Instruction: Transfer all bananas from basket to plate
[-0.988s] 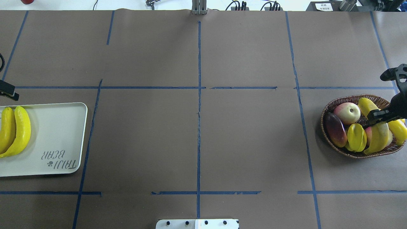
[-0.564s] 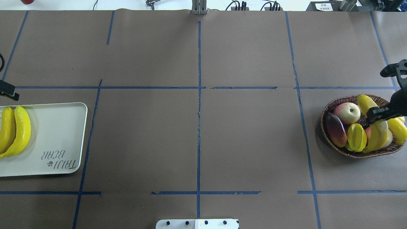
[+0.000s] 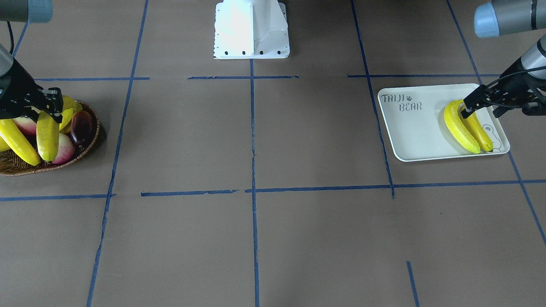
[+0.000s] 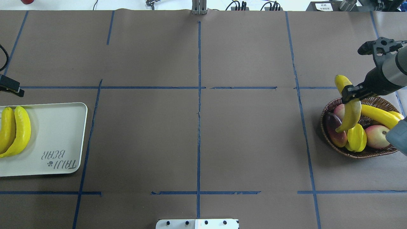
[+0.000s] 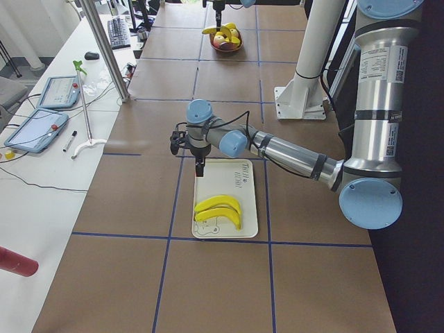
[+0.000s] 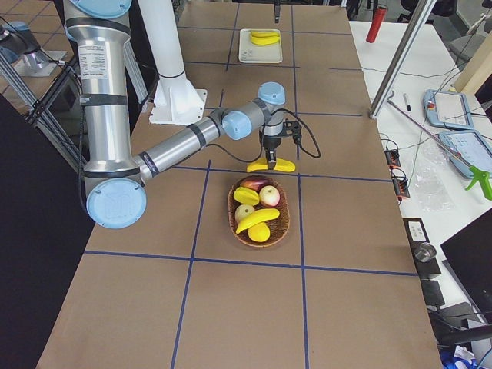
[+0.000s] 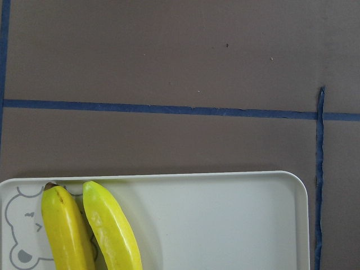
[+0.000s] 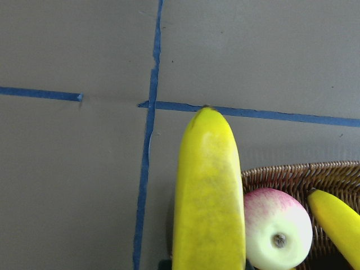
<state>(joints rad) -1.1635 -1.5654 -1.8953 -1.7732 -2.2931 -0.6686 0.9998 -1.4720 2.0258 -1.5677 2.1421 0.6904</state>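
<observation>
My right gripper (image 4: 351,92) is shut on a banana (image 4: 349,109) and holds it above the far left rim of the wicker basket (image 4: 359,155); the banana hangs clear of the fruit. It fills the lower middle of the right wrist view (image 8: 208,191). A second banana (image 4: 380,116) lies in the basket. The off-white plate (image 4: 54,133) at the left holds two bananas (image 4: 17,132) side by side. My left gripper (image 3: 480,111) hangs open high up near these two bananas and holds nothing.
The basket also holds an apple (image 8: 278,228), a starfruit (image 4: 356,137), a reddish mango (image 4: 376,136) and a dark red fruit (image 4: 334,128). Brown paper with blue tape lines covers the table. The robot's white base (image 3: 251,30) stands at the middle of its side.
My right gripper has lifted the banana out of the basket and carried it up and toward the far left rim. The left arm has barely moved.
</observation>
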